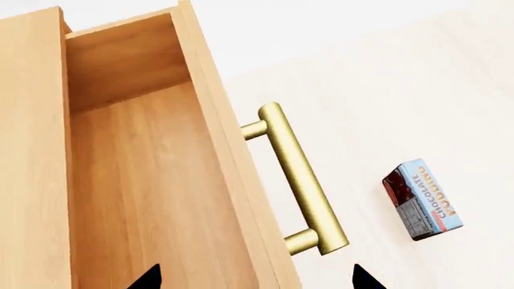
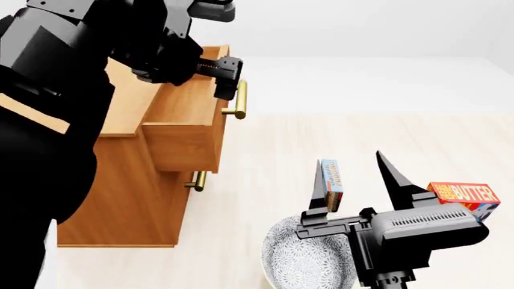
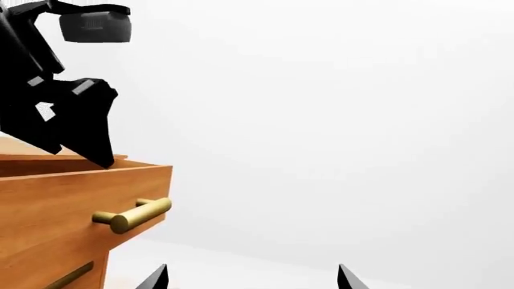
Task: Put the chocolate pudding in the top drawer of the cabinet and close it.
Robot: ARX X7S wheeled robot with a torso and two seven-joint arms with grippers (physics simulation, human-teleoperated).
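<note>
Your right gripper has its fingers spread open and empty, raised in the air, away from the upright, slim, blue-edged chocolate pudding box on the floor. Your left gripper, fingers apart, hovers over the pulled-out light wood top drawer of the cabinet.

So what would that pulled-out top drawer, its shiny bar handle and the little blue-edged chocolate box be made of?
The pulled-out light brown top drawer looks like pale wood with a matte finish: faint grain lines run along its boards. Its golden bar handle seems brushed brass or similar metal, given the soft sheen. The small blue-edged chocolate pudding box appears to be printed cardboard, with lettering and a label panel on flat faces.
</note>
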